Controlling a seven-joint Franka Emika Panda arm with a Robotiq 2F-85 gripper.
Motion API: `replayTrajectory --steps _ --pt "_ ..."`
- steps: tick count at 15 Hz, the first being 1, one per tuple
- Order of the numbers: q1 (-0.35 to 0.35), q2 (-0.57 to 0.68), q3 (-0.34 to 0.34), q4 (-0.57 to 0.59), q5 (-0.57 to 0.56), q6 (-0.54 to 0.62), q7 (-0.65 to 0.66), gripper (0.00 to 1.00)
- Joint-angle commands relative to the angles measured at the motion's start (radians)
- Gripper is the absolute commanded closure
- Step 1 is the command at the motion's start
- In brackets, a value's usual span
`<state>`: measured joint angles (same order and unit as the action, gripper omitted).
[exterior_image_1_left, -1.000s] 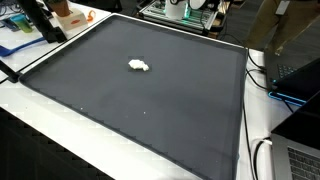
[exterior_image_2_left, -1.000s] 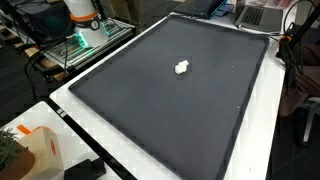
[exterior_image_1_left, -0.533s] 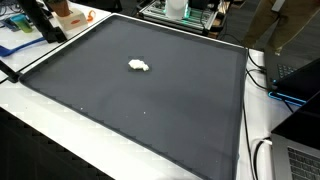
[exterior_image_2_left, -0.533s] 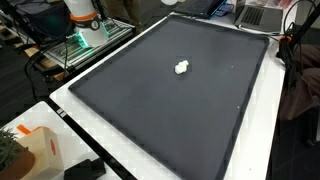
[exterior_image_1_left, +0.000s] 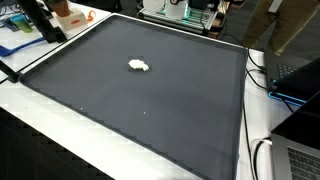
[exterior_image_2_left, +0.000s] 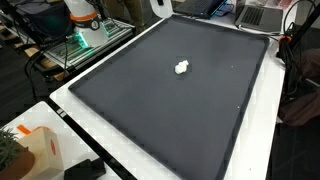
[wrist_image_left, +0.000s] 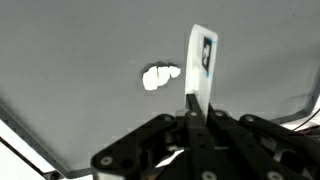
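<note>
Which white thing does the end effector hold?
The flat upright card, pinched in the shut end effector; the crumpled lump lies loose on the dark mat.

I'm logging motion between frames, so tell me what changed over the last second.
The held white card has come into view at the top edge of an exterior view. Nothing was visibly taken or let go: in the wrist view the tool is shut on a thin white strip. The white lump and the mat stayed as they were.
</note>
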<state>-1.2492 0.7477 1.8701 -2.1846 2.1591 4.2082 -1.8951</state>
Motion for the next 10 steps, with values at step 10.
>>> replayTrajectory --steps 10 --pt "0.168 -0.104 -0.305 0.089 -0.061 -0.132 -0.012 0.96"
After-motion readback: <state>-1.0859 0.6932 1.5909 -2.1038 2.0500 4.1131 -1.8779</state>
